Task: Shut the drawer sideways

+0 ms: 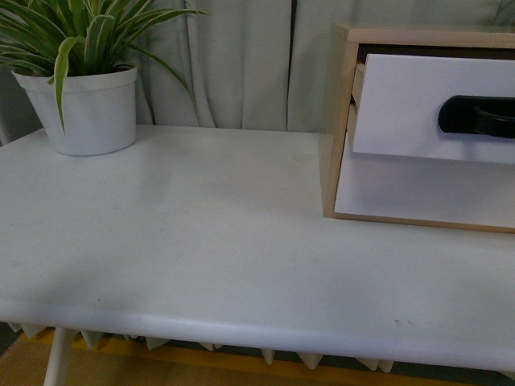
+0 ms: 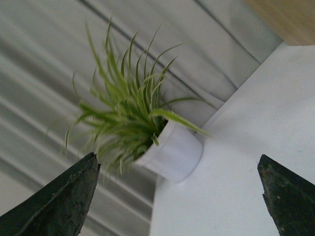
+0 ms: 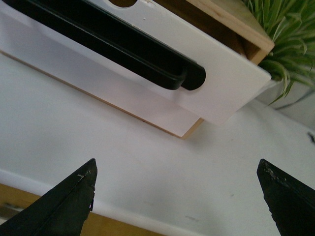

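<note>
A: Two large things stand on the smooth white tabletop [image 1: 201, 241] in the front view. Which are they?
B: At ten o'clock there's a round white plastic pot [image 1: 84, 112] holding a striped green plant [image 1: 72, 32]. At two o'clock is a light-wood cabinet [image 1: 339, 121], cut off by the frame edge. A pale pleated curtain [image 1: 241, 64] hangs behind both.
A: Where is the drawer?
B: The white flat-fronted drawer [image 1: 418, 104] sits in the cabinet's upper part, pulled partway out. Its front stands proud of the frame, and a strip of its light wood side shows. Its long glossy black bar handle [image 1: 479, 117] runs off toward three o'clock. A plain white lower front [image 1: 418, 189] lies beneath it.
A: And the left wrist view?
B: The left gripper [image 2: 177, 158] is spread wide, its dark fingers [image 2: 54, 201] well apart with nothing between them. Beyond them the pot [image 2: 172, 152] and plant [image 2: 128, 113] stand on the tabletop [image 2: 256, 128] against the curtain [image 2: 44, 59].
A: The right wrist view?
B: The right gripper [image 3: 177, 162] is also spread wide and holds nothing. It hangs over the tabletop [image 3: 147, 162], apart from the drawer [image 3: 221, 73]. The rounded end of the handle [image 3: 123, 49] shows clearly, the drawer juts out of the cabinet [image 3: 231, 19], and plant [image 3: 290, 34] leaves show past the cabinet
</note>
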Robot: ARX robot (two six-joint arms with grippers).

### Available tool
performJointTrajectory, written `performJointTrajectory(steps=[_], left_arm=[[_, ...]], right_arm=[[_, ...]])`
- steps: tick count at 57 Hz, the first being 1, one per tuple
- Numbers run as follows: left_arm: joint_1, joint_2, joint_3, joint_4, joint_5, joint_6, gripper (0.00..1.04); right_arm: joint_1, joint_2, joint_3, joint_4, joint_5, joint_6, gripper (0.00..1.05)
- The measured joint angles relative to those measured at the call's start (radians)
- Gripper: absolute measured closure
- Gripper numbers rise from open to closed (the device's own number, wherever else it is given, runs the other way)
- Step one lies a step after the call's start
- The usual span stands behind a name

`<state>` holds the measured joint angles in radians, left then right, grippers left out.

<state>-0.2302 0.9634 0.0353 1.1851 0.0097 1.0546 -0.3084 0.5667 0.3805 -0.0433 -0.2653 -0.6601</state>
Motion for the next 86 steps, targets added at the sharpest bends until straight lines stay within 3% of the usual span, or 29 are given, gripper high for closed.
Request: performJointTrajectory(steps=[8, 24, 36, 52, 86], left_arm=[[-0.011, 0.303, 0.082, 0.193, 0.147, 0.201, 0.06], [-0.044, 0.470, 0.124, 0.209, 0.159, 0.243, 0.06], [-0.073, 0.709, 0.477, 0.064, 0.172, 0.163, 0.06], [-0.114, 0.712, 0.573, -0.027, 0.225, 0.145, 0.06], [-0.398, 0.824, 0.824, -0.105, 0.138, 0.071, 0.06]], right_arm=[[-0.043, 0.096, 0.083, -0.016, -0.039, -0.140, 0.09], [-0.111, 0.285, 0.225, -0.018, -0.125, -0.142, 0.09], [-0.129, 0.375, 0.278, 0.011, -0.147, -0.121, 0.09], [-0.162, 0.440, 0.302, 0.025, -0.171, -0.122, 0.09], [-0.212, 0.594, 0.438, 0.017, -0.169, -0.176, 0.09]])
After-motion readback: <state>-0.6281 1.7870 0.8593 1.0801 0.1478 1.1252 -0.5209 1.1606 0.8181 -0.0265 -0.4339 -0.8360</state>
